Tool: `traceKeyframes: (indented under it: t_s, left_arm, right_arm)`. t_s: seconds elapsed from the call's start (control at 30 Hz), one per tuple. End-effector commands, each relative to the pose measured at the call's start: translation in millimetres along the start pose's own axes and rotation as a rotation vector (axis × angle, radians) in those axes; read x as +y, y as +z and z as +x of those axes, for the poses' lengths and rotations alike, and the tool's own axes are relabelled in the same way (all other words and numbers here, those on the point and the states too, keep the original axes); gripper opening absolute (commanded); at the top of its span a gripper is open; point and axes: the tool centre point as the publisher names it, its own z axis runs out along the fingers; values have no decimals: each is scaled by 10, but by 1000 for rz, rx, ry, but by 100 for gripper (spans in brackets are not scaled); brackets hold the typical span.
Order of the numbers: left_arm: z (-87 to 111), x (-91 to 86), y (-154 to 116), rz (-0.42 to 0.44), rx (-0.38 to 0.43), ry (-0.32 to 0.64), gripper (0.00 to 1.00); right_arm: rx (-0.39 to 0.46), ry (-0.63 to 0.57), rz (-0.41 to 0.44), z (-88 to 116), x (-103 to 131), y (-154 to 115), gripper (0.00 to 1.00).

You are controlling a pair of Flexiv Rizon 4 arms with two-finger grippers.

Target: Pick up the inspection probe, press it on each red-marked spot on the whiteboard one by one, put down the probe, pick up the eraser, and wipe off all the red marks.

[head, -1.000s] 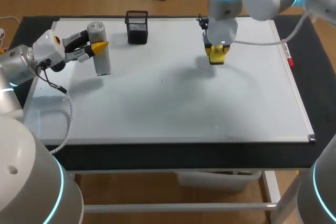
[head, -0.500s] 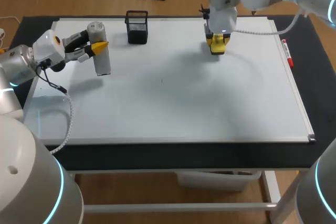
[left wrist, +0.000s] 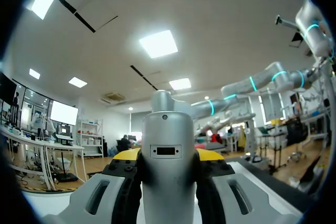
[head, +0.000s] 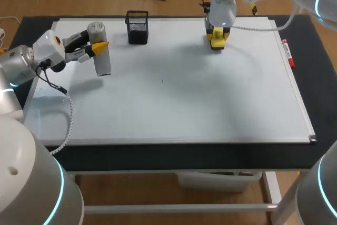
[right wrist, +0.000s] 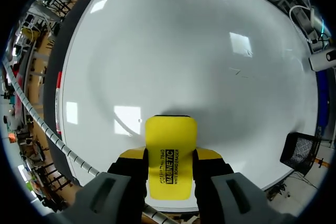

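Your right fingers (right wrist: 210, 155) grip yellow rectangular eraser (right wrist: 170, 135), long axis along fingers, at far edge of white whiteboard (head: 174, 98); left fingers (left wrist: 125, 155) grip silver cylindrical probe (left wrist: 168, 145), well apart.

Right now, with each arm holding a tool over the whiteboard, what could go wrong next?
1. The eraser, held in the right gripper, is near the whiteboard's far edge; a stroke outward might run off it.
2. The probe, held by the left gripper, stands close to the black mesh basket; a swing could knock it over.
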Motion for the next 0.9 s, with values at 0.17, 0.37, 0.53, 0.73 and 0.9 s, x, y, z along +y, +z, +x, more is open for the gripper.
traceKeyframes:
  t_s: [0.17,0.37,0.53,0.73,0.9]
  left_arm:
    - [2,-3,5,2,-1,2,0]
    - [2,-3,5,2,-1,2,0]
    - [2,-3,5,2,-1,2,0]
    - [2,-3,5,2,-1,2,0]
    - [2,-3,5,2,-1,2,0]
  right_arm:
    - [-8,-9,-55,-69,-174,43,0]
    - [-19,-8,-60,-107,-223,73,0]
    - [-22,-4,-62,-119,-275,98,0]
    - [-21,-6,-66,-159,-298,97,0]
    - [-3,0,-79,-173,-294,116,33]
